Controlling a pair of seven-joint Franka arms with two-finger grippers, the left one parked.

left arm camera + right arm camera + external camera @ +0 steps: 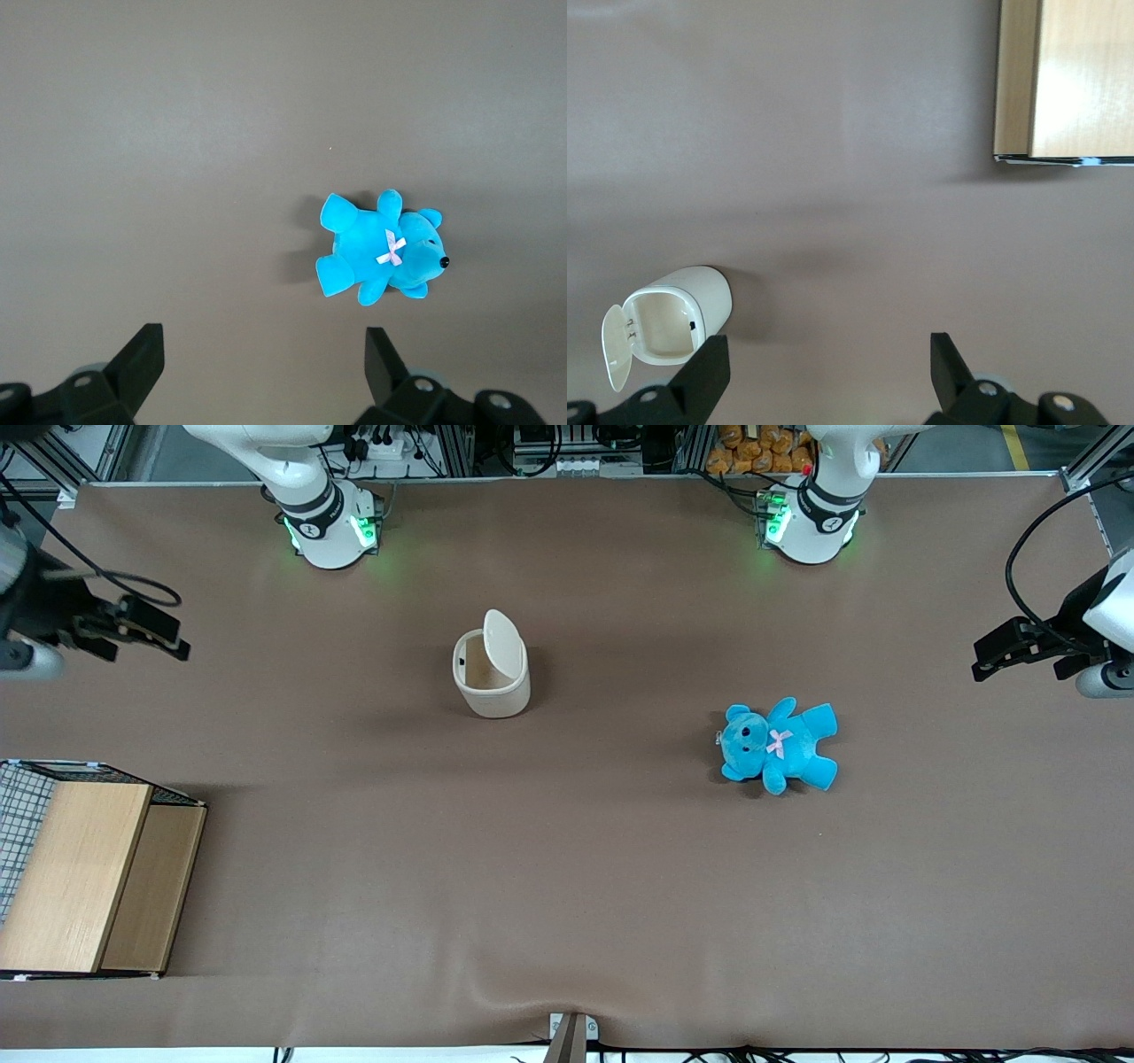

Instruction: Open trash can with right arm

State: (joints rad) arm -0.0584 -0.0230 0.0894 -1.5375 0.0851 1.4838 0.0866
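The cream-white trash can (492, 677) stands upright on the brown table, near its middle. Its flip lid (502, 642) is raised and the inside shows. In the right wrist view the trash can (682, 314) shows with its lid (616, 348) swung open. The right arm's black gripper (168, 636) hangs above the table toward the working arm's end, well apart from the can. In the right wrist view the gripper (828, 372) is open and empty, with bare table between its fingers (709, 367).
A wooden-topped wire crate (84, 872) stands at the working arm's end, nearer the front camera; it also shows in the right wrist view (1063, 80). A blue teddy bear (780, 744) lies toward the parked arm's end and shows in the left wrist view (381, 252).
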